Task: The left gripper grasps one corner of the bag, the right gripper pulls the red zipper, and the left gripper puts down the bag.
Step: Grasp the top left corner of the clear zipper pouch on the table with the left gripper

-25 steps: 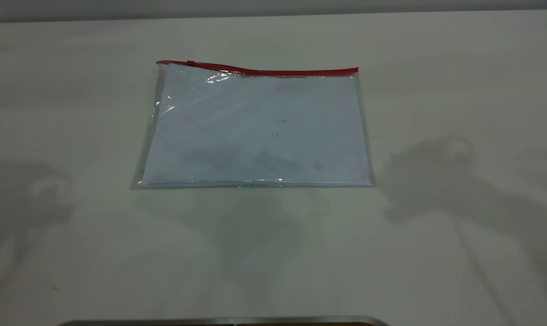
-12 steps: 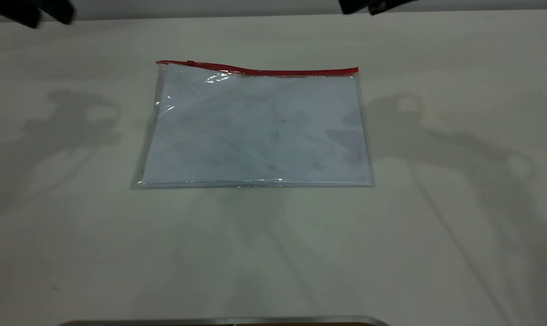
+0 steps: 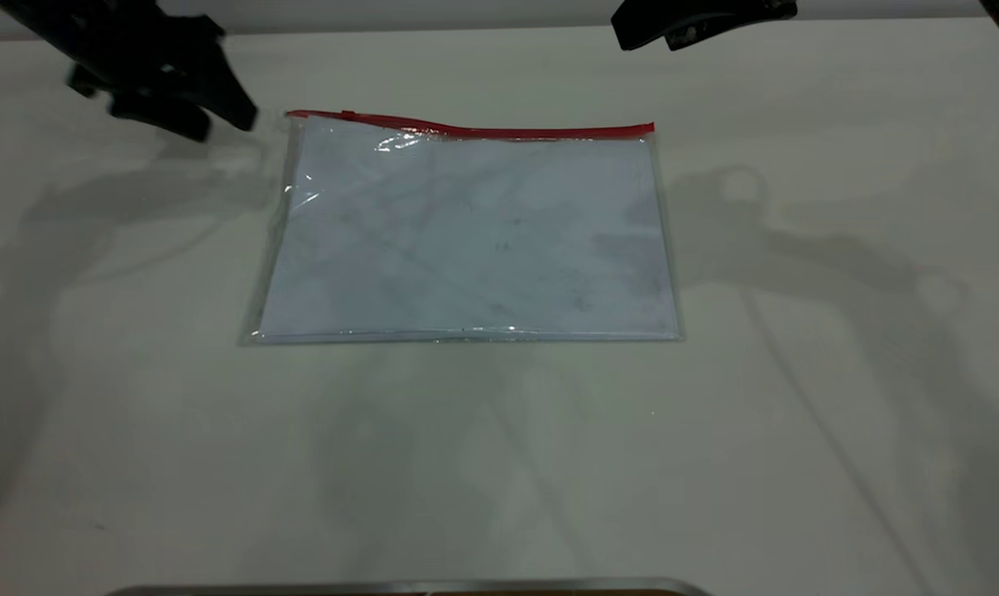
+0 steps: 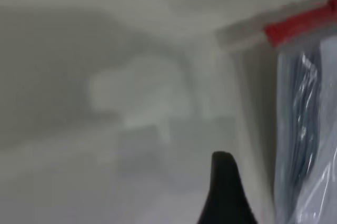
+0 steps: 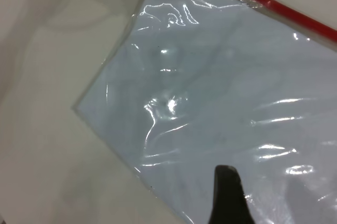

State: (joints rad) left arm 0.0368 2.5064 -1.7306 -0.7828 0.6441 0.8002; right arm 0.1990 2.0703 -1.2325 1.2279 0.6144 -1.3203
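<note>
The left gripper [image 3: 218, 116] has dropped in beside the corner of the bag [image 3: 294, 118]

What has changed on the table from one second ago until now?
The left gripper came in at the far left and now hovers beside the bag's corner at the end of the red zipper. The right gripper entered at the far edge. Nothing is grasped. The bag lies flat, unmoved.

I'm seeing the bag [image 3: 466, 232] lying flat on the table [image 3: 499, 463], its zipper [image 3: 474, 128] along the far edge. My left gripper [image 3: 222, 124] is hanging just left of the bag's far-left corner [image 3: 294, 120]; my right gripper [image 3: 631, 37] is sitting beyond its far-right corner.
</note>
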